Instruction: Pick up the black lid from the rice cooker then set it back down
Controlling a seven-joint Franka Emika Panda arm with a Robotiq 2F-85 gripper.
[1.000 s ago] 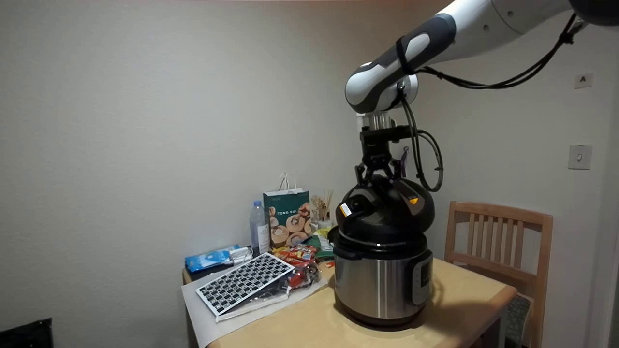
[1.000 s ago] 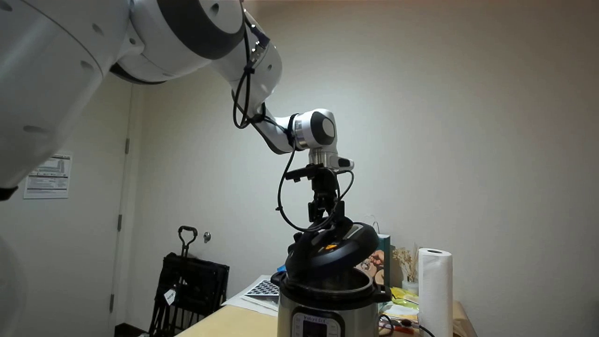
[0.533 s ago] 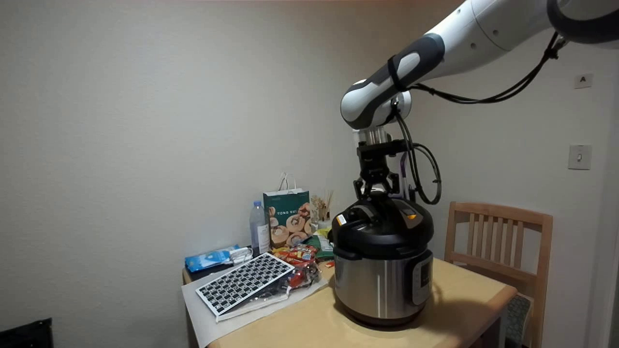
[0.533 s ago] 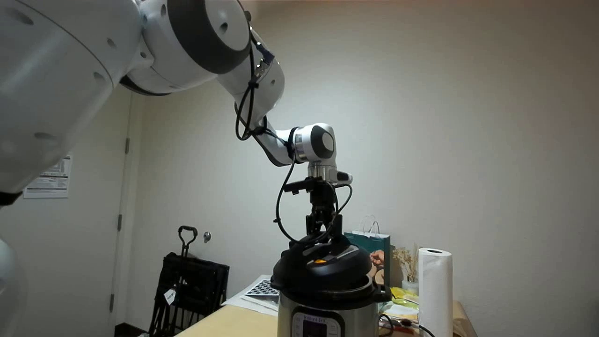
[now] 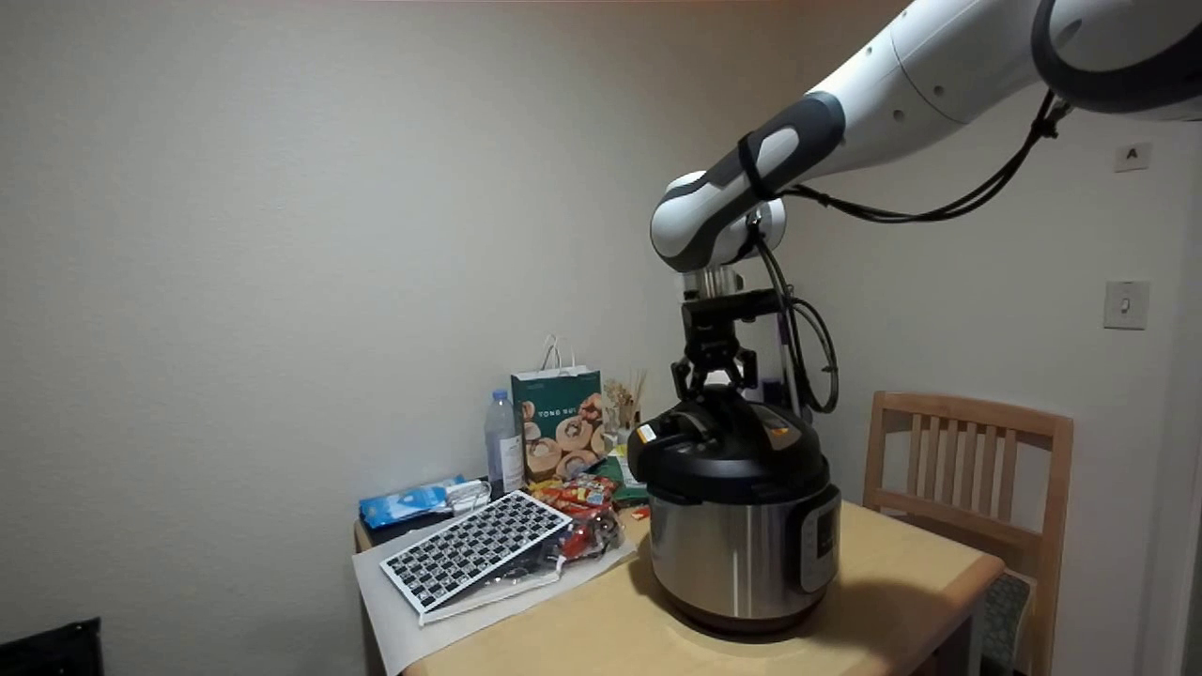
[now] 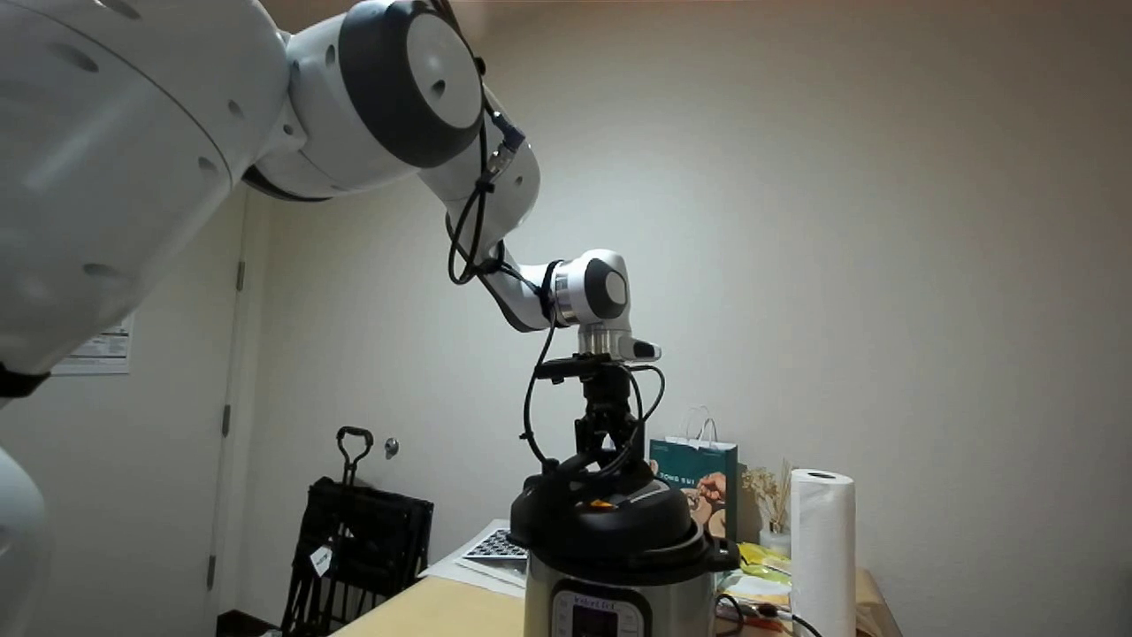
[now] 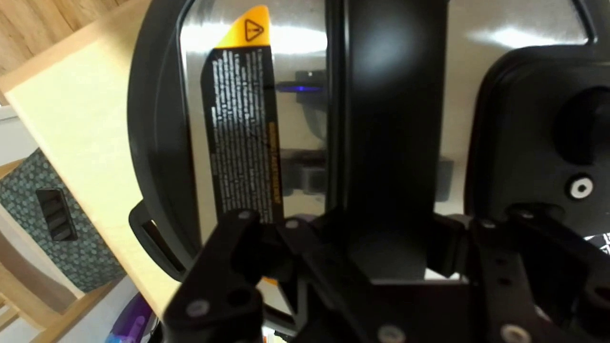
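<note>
The black lid is domed, with a raised bar handle that fills the middle of the wrist view. My gripper is shut on this handle, one finger on each side; the wrist view shows the jaws around it. The steel rice cooker stands upright on the table. The lid lies low over its rim, shifted to the left in both exterior views. Part of the cooker's rim shows uncovered at the right. I cannot tell whether the lid is fully touching the rim.
On the wooden table are a checkered board, snack bags, a bottle, a green paper bag and a paper towel roll. A wooden chair stands behind the table.
My gripper has moved down and slightly left in both exterior views, with the lid in it. The lid was raised and strongly tilted; now it lies flatter and closer to the cooker's rim.
</note>
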